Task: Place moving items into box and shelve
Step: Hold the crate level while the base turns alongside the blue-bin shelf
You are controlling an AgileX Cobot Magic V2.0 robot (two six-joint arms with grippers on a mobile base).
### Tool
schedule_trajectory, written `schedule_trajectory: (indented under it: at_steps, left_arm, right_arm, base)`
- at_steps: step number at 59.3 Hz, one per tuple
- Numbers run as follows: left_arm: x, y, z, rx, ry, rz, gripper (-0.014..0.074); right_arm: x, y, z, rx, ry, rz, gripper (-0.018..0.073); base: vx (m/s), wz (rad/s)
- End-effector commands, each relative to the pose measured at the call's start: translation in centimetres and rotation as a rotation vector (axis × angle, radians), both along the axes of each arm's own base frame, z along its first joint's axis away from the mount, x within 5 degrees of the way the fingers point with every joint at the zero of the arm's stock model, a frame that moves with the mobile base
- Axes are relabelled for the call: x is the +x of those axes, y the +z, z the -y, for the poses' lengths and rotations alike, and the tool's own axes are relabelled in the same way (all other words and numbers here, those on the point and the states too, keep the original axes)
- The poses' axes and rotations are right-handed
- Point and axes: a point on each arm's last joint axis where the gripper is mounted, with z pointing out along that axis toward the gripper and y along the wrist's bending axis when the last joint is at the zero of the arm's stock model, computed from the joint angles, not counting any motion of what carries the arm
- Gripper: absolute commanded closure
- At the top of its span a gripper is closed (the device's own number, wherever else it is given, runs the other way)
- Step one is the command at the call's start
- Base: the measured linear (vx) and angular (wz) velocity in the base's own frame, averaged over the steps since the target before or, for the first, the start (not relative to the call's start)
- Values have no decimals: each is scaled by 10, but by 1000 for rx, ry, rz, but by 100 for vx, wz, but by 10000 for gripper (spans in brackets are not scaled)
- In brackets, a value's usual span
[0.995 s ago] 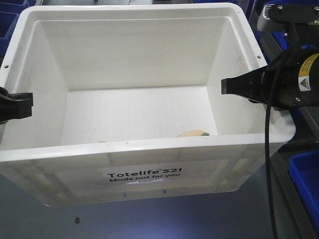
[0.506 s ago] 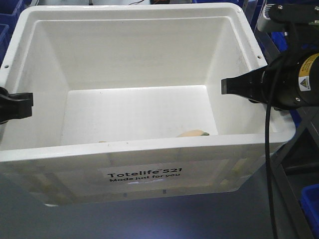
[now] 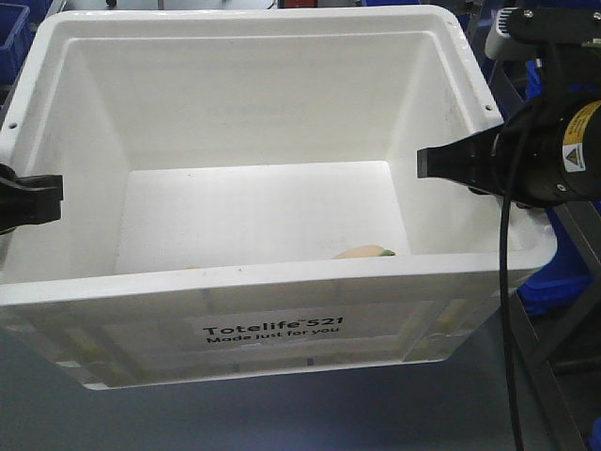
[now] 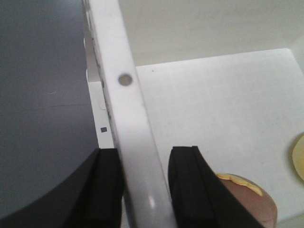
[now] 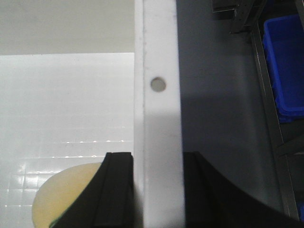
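The box (image 3: 254, 103) sits open side up, long axis left to right, with its printed side near. The left gripper (image 4: 145, 185) pinches the left rim and the right gripper (image 5: 159, 190) the right rim, jaws narrow on the wall. Inside, against the near wall, the yellow lump (image 3: 362, 252) lies right and the pink lump (image 4: 247, 204) left. Since a second ago the box and grippers keep their place in view, while the blue bin (image 3: 545, 287) on the right has shifted.

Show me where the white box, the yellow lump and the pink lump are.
white box (image 3: 141, 285), front view, on its near rim.
yellow lump (image 5: 69, 194), right wrist view, on its upper surface.
pink lump (image 4: 247, 204), left wrist view, on its upper surface.
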Motion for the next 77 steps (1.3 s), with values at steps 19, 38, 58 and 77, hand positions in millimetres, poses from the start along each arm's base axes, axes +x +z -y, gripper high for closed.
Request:
schedule_trajectory:
  at_steps: [19, 38, 58, 77]
  left_arm:
    - [0, 35, 6, -97, -63, 247, 582]
    - [0, 35, 6, -97, -63, 247, 582]
    - [0, 35, 6, -97, -63, 247, 582]
    - [0, 35, 6, -97, -63, 247, 582]
  right_arm:
    - [3, 27, 0, 28, 55, 180, 461]
    - [3, 27, 0, 28, 55, 180, 461]
    - [3, 27, 0, 28, 55, 180, 461]
    - [3, 27, 0, 28, 55, 180, 461]
  base:
    - [20, 15]
    - [14, 40]
    - [12, 48]
    - [12, 48]
